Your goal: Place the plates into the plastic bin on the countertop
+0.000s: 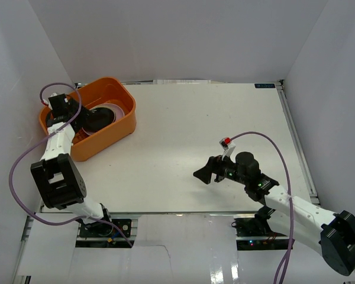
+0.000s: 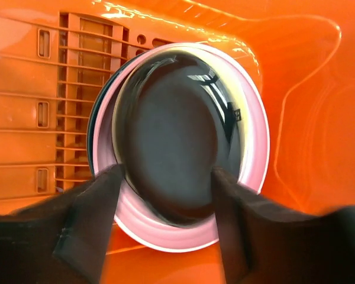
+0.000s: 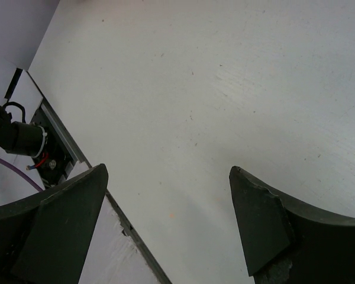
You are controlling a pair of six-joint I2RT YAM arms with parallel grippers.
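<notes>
The orange plastic bin (image 1: 121,127) stands at the far left of the white countertop (image 1: 183,118). Inside it a glossy black plate (image 1: 94,120) lies on a pink plate (image 1: 114,108). In the left wrist view the black plate (image 2: 171,136) sits in the pink plate (image 2: 251,136), with a dark rim of another plate showing beneath on the left. My left gripper (image 1: 76,120) is inside the bin, open, its fingers (image 2: 100,201) apart just above the stack's near edge and holding nothing. My right gripper (image 1: 202,173) is open and empty over bare countertop (image 3: 225,89). A cream plate also shows between the black and pink plates.
The bin's slotted bottom (image 2: 47,118) and curved wall (image 2: 307,89) surround the stack. White walls enclose the countertop on three sides. The table's near edge with a metal rail (image 3: 71,148) and cabling lies below my right gripper.
</notes>
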